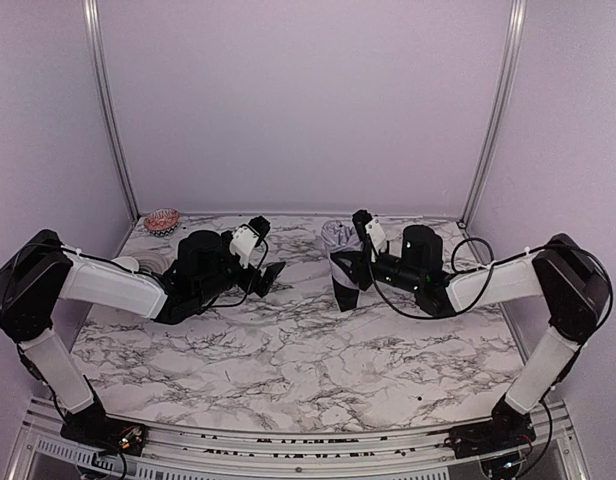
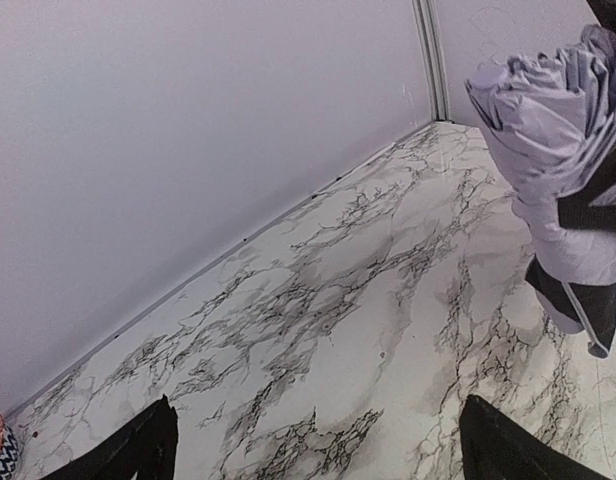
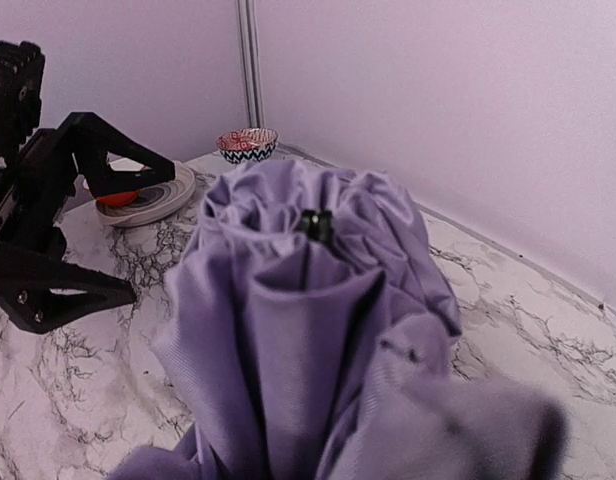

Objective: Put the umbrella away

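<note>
Well to the right of the small patterned bowl (image 1: 162, 220), and nearer the arms than it, the umbrella (image 1: 337, 240) stands roughly upright over the marble surface (image 1: 288, 360). It is folded, its pale lavender fabric bunched loosely at the top and black below. Whether its lower end touches the surface is unclear.

The right end effector (image 1: 358, 263) presses against the umbrella's side farthest from the bowl. Its jaws are partly closed and it appears to grip the bundle at mid-height. The left end effector (image 1: 272, 276) hangs between bowl and umbrella with jaws spread wide and nothing in them.

The likely danger is slippage. If the hold is on soft folds rather than the shaft, the umbrella could sag, tilt or flare open. The left end effector could also snag loose cloth.
</note>
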`<action>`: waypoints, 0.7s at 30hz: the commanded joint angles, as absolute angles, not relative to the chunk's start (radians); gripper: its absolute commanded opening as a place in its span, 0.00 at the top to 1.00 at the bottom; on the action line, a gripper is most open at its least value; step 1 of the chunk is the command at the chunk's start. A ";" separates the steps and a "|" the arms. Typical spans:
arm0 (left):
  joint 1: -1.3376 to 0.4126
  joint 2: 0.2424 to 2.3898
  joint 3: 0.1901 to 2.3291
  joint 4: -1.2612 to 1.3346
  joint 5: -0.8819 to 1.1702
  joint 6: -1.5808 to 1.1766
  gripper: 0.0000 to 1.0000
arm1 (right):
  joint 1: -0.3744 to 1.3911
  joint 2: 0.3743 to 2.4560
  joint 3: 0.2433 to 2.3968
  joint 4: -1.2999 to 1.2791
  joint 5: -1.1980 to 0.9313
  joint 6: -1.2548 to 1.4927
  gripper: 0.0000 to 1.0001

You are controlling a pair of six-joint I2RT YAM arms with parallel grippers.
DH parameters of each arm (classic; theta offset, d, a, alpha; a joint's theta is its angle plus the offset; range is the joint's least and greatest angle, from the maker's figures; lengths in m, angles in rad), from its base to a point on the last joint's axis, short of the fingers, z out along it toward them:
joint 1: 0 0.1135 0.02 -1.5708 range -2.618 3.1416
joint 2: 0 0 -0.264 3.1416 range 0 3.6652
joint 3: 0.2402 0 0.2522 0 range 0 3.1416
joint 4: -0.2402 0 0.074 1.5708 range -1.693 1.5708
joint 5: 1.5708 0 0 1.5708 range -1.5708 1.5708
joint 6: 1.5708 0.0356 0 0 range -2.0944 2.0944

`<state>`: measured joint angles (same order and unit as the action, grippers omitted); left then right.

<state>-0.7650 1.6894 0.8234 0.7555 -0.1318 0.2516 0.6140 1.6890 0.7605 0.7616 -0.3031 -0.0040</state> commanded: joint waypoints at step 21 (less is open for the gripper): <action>-0.762 1.676 0.874 0.632 -0.179 0.218 0.01 | 0.638 1.784 1.119 -0.215 -0.295 0.488 0.72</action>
